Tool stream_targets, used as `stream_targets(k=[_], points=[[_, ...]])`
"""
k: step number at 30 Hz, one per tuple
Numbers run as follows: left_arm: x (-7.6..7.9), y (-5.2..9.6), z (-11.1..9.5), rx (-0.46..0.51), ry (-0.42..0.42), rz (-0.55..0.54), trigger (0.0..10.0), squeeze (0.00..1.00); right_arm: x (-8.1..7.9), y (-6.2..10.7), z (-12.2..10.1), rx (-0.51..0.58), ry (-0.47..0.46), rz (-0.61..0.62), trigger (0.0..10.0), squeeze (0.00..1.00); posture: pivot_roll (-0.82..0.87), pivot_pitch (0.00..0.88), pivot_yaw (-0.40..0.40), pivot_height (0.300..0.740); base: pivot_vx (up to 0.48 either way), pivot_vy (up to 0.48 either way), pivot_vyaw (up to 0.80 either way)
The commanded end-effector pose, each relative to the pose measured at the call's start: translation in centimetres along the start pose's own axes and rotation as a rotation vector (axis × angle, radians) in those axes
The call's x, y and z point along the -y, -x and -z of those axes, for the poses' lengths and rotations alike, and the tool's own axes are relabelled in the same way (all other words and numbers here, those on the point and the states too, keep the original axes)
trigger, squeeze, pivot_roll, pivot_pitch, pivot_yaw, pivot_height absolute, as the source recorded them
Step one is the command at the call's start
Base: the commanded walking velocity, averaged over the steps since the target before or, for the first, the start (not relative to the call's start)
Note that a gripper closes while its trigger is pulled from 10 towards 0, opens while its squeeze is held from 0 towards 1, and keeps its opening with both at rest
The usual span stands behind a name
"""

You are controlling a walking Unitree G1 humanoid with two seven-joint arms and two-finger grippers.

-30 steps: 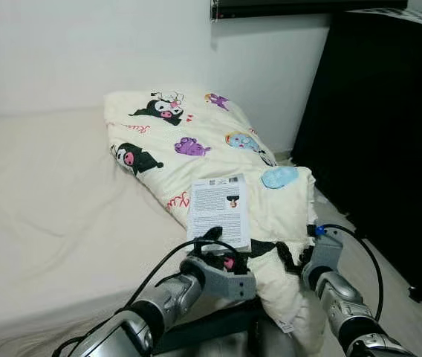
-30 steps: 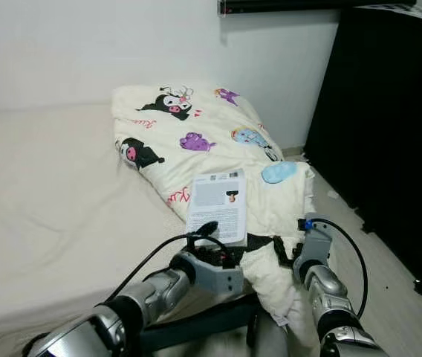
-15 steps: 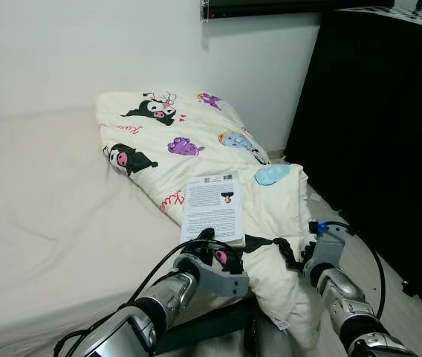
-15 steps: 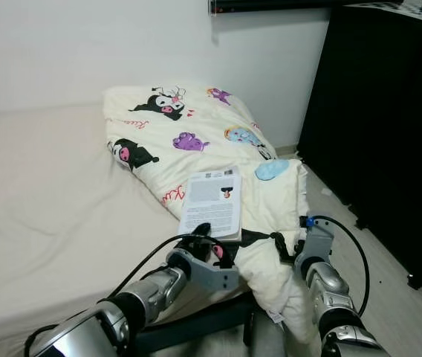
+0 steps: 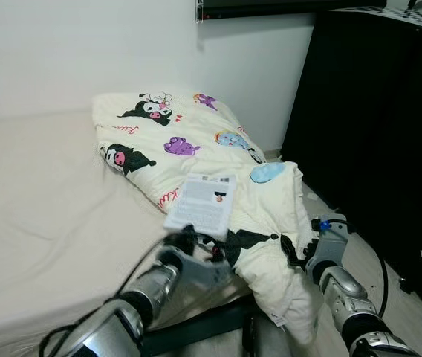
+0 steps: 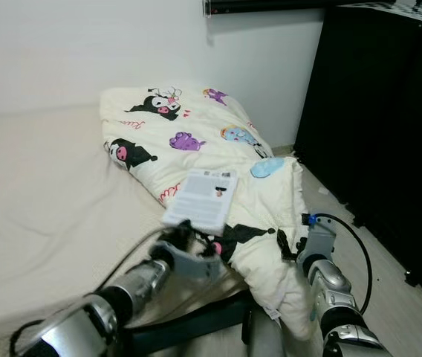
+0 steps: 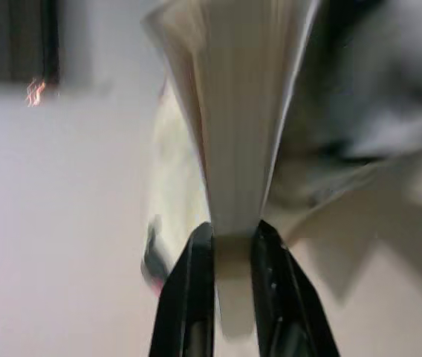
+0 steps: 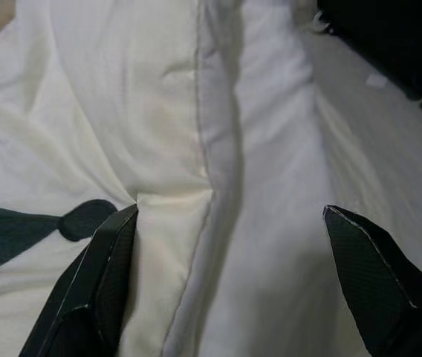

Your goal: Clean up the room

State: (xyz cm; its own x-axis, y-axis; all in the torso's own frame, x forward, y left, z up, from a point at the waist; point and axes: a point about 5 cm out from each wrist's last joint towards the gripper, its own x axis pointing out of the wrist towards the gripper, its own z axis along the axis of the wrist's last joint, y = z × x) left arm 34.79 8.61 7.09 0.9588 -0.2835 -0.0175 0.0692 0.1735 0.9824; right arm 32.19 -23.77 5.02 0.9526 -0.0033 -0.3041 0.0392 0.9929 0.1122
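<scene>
A white paperback book (image 5: pixel 200 203) with print and a barcode on its cover is tilted above the folded cartoon-print quilt (image 5: pixel 192 141). My left gripper (image 5: pixel 196 244) is shut on the book's lower edge. In the left wrist view both fingers (image 7: pixel 189 290) pinch the book's pages (image 7: pixel 233 134). My right gripper (image 8: pixel 229 275) stands open just above the cream quilt (image 8: pixel 196 134), at the fold that hangs off the bed's corner. My right gripper (image 5: pixel 299 251) sits beside that fold, with the quilt's edge between its open fingers.
The bed's cream mattress (image 5: pixel 40 201) stretches to the left against a white wall. A tall black wardrobe (image 5: pixel 374 126) stands close on the right, with a strip of pale floor (image 5: pixel 389 290) between it and the bed. A dark bed frame (image 5: pixel 196 331) shows below.
My left arm has swung left with the book, which now leans flatter and lies farther left over the quilt. The camera has shifted slightly. The right gripper stays at the quilt's edge.
</scene>
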Motion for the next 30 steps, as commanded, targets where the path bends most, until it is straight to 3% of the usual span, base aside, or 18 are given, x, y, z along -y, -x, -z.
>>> stream_targets(k=[1, 2, 4, 5, 6, 8, 9, 10, 14, 15, 16, 21, 22, 23, 24, 26, 29, 30], points=[[-4.8, -2.0, 0.2, 0.011, 0.266, -0.18, 0.0, 0.0, 0.2, -0.2, -1.2, 0.044, -0.03, 0.011, 10.0, 0.0, -0.14, 0.017, -0.038, 0.502, 0.0, 0.0, 0.0], [-6.1, -2.4, 0.0, 0.04, 0.314, -0.214, 0.0, 0.0, 0.2, -0.3, -1.5, 0.059, -0.038, 0.009, 10.0, 0.0, -0.14, 0.017, -0.038, 0.502, 0.0, 0.0, 0.0], [-6.7, -2.5, -0.1, 0.06, 0.335, -0.232, 0.0, 0.0, 0.2, -0.3, -1.8, 0.068, -0.043, 0.008, 10.0, 0.0, -0.14, 0.017, -0.038, 0.502, 0.0, 0.0, 0.0], [-8.4, -3.0, -0.3, 0.105, 0.523, -0.224, 0.0, 0.0, 0.1, -0.5, -3.1, 0.118, -0.067, 0.0, 10.0, 0.0, -0.13, 0.016, -0.035, 0.502, 0.0, 0.0, 0.0], [-8.4, -3.0, -0.3, 0.105, 0.523, -0.224, 0.0, 0.0, 0.1, -0.5, -3.1, 0.118, -0.067, 0.0, 10.0, 0.0, -0.13, 0.016, -0.035, 0.502, 0.0, 0.0, 0.0], [-9.7, -3.0, -0.4, 0.195, 0.711, -0.181, 0.0, 0.0, 0.0, -0.7, -4.8, 0.186, -0.106, -0.019, 10.0, 0.0, -0.13, 0.016, -0.035, 0.502, 0.0, 0.0, 0.0], [-10.7, -2.7, -0.1, 0.264, 0.867, -0.148, 0.0, 0.0, 0.0, -0.7, -6.8, 0.268, -0.146, -0.044, 10.0, 0.0, -0.13, 0.016, -0.035, 0.502, 0.0, 0.0, 0.0], [-10.7, -2.7, -0.1, 0.264, 0.867, -0.148, 0.0, 0.0, 0.0, -0.7, -6.8, 0.268, -0.146, -0.044, 10.0, 0.0, -0.13, 0.016, -0.035, 0.502, 0.0, 0.0, 0.0], [-11.0, -2.2, 1.0, 0.366, 1.302, 0.021, 0.0, 0.0, 0.5, -0.2, -10.4, 0.414, -0.214, -0.107, 10.0, 0.0, -0.12, 0.017, -0.03, 0.502, 0.0, 0.0, 0.0], [-11.0, -2.2, 1.0, 0.366, 1.302, 0.021, 0.0, 0.0, 0.5, -0.2, -10.4, 0.414, -0.214, -0.107, 10.0, 0.0, -0.12, 0.017, -0.03, 0.502, 0.0, 0.0, 0.0], [-10.7, -1.7, 1.1, 0.451, 1.401, 0.138, 0.0, 0.0, 0.6, 0.4, -11.9, 0.475, -0.209, -0.173, 10.0, 0.0, -0.11, 0.015, -0.032, 0.502, 0.0, 0.0, 0.0], [-10.3, -0.6, 1.0, 0.583, 1.496, 0.324, 0.0, 0.0, 0.8, 2.0, -13.5, 0.545, -0.164, -0.342, 10.0, 0.0, -0.11, 0.015, -0.032, 0.502, 0.0, 0.0, 0.0], [-10.7, 0.1, 0.9, 0.683, 1.539, 0.408, 2.7, 0.0, 1.5, 3.6, -14.2, 0.569, -0.123, -0.449, 10.0, 0.0, -0.11, 0.013, -0.036, 0.502, 0.0, 0.0, 0.0], [-11.3, 0.9, 0.7, 0.787, 1.575, 0.473, 2.7, 0.0, 2.4, 5.1, -14.8, 0.578, -0.087, -0.537, 10.0, 0.0, -0.11, 0.013, -0.036, 0.502, 0.0, 0.0, 0.0], [-11.3, 0.9, 0.7, 0.787, 1.575, 0.473, 2.7, 0.0, 2.4, 5.1, -14.8, 0.578, -0.087, -0.537, 10.0, 0.0, -0.11, 0.013, -0.036, 0.502, 0.0, 0.0, 0.0], [-12.8, 2.4, 0.5, 0.975, 1.568, 0.598, 3.0, 0.0, 4.6, 7.9, -15.5, 0.555, 0.015, -0.607, 10.0, 0.0, -0.11, 0.011, -0.037, 0.502, 0.0, 0.0, 0.0], [-14.3, 3.1, 0.8, 1.1, 1.567, 0.657, 2.9, 0.0, 6.0, 10.0, -15.7, 0.499, 0.107, -0.627, 10.0, 0.0, -0.12, 0.009, -0.035, 0.502, 0.0, 0.0, 0.0], [-15.0, 3.5, 0.8, 1.166, 1.575, 0.684, 2.0, 0.0, 6.2, 10.6, -15.7, 0.48, 0.13, -0.641, 10.0, 0.0, -0.12, 0.007, -0.034, 0.502, 0.0, 0.0, 0.0]])
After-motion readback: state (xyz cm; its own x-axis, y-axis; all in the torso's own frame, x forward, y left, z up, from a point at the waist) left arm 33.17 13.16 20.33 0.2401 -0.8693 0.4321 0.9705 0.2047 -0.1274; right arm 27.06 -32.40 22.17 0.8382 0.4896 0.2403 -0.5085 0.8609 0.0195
